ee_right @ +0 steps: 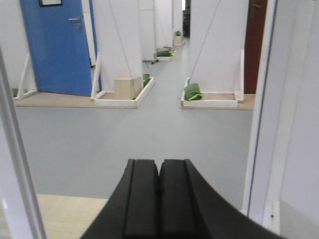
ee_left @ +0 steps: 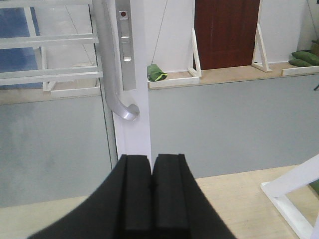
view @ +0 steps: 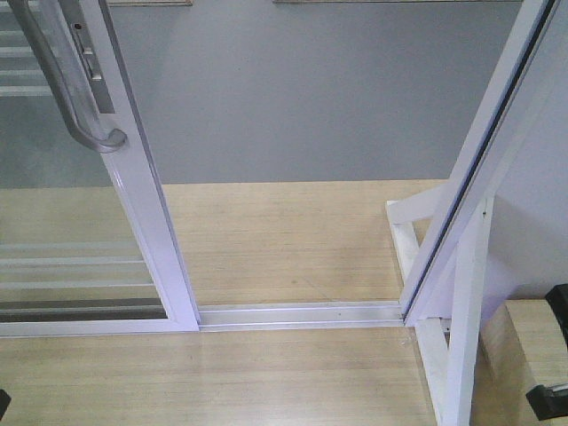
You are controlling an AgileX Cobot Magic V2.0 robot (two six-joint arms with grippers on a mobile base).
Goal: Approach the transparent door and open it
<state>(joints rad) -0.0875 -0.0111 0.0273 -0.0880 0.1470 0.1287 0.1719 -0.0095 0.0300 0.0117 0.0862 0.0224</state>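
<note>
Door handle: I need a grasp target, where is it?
The grey handle sits upper left in the front view, on the transparent door rail beside the opening.

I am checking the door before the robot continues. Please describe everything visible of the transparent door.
The transparent door is clear glass in a glossy white frame with thin white horizontal bars. A curved grey bar handle and a metal lock plate sit on its side rail. It stands upright at the left of the floor track, leaving the doorway open. Nothing touches it.
</note>
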